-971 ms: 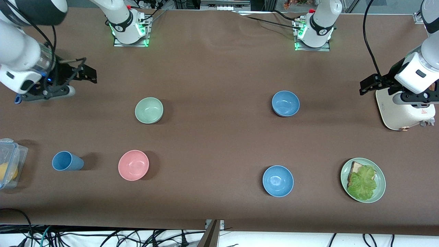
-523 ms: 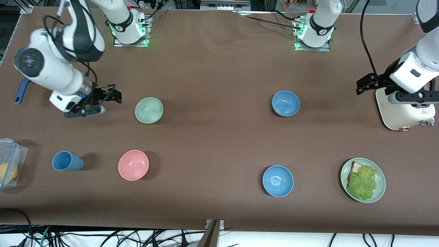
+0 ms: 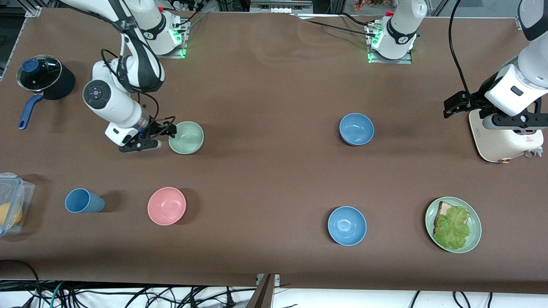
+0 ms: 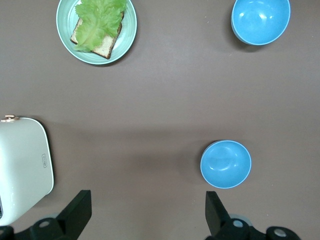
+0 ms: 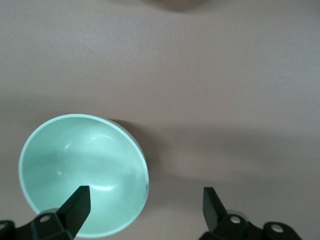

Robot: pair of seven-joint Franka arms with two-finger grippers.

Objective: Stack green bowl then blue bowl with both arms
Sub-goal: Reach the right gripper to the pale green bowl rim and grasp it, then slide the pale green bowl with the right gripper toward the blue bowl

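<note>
We have our right gripper (image 3: 165, 133), jaws wide open, low at the rim of the green bowl (image 3: 186, 137) toward the right arm's end of the table; if one finger misses the rim, closing could tip or shove the bowl. The blue bowl (image 3: 356, 128) sits well apart toward the left arm's end. Our left gripper (image 3: 460, 104) waits open above the white appliance (image 3: 501, 141), and a low swing could clip it.

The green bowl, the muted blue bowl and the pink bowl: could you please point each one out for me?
green bowl (image 3: 187, 137), front view, inside of the bowl.
blue bowl (image 3: 356, 128), front view, middle of its inside.
pink bowl (image 3: 166, 205), front view, middle of its inside.
</note>
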